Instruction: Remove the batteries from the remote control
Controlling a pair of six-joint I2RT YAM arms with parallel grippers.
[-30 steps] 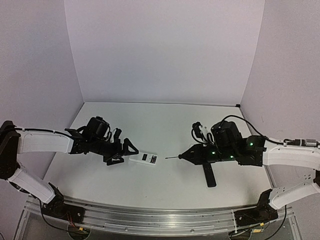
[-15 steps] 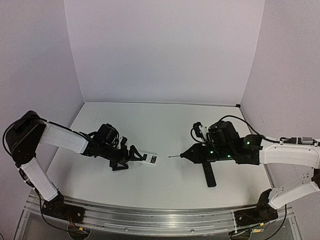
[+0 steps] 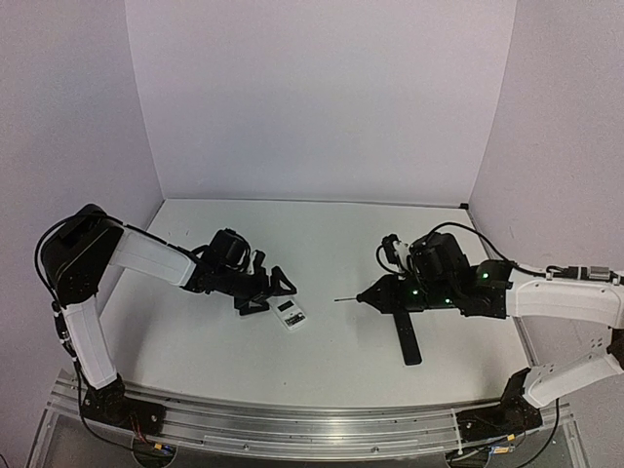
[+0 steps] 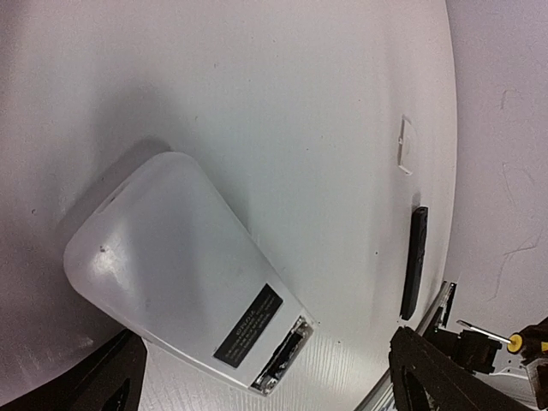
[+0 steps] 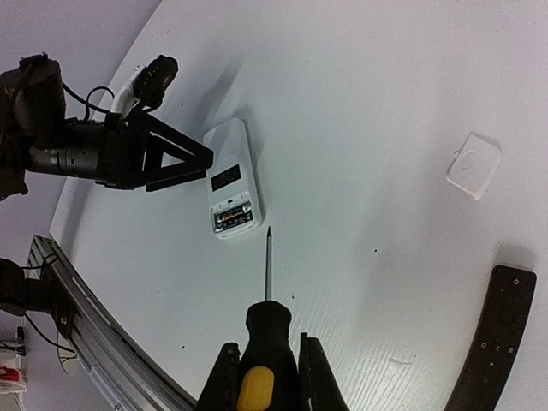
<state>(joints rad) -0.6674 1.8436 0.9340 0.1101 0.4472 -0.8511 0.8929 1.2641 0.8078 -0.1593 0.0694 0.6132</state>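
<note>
The white remote control (image 3: 290, 313) lies back up on the table, also seen in the left wrist view (image 4: 171, 265) and the right wrist view (image 5: 229, 175). Its compartment at one end stands uncovered, with the dark batteries (image 5: 235, 216) (image 4: 282, 353) inside. My left gripper (image 3: 267, 294) (image 4: 270, 384) is open, close beside the remote's far-left side and holding nothing. My right gripper (image 3: 390, 293) (image 5: 267, 377) is shut on the yellow-and-black screwdriver (image 5: 269, 330). The screwdriver's tip points at the compartment end from a short gap away.
A slim black remote (image 3: 408, 341) (image 5: 495, 341) (image 4: 416, 261) lies on the table under my right arm. A small white cover piece (image 5: 473, 165) (image 4: 404, 156) rests farther back. The metal rail (image 3: 312, 429) runs along the near table edge.
My left arm has swung right and toward the back, and the remote has turned from lying crosswise to angled. The right gripper with the screwdriver has barely shifted.
</note>
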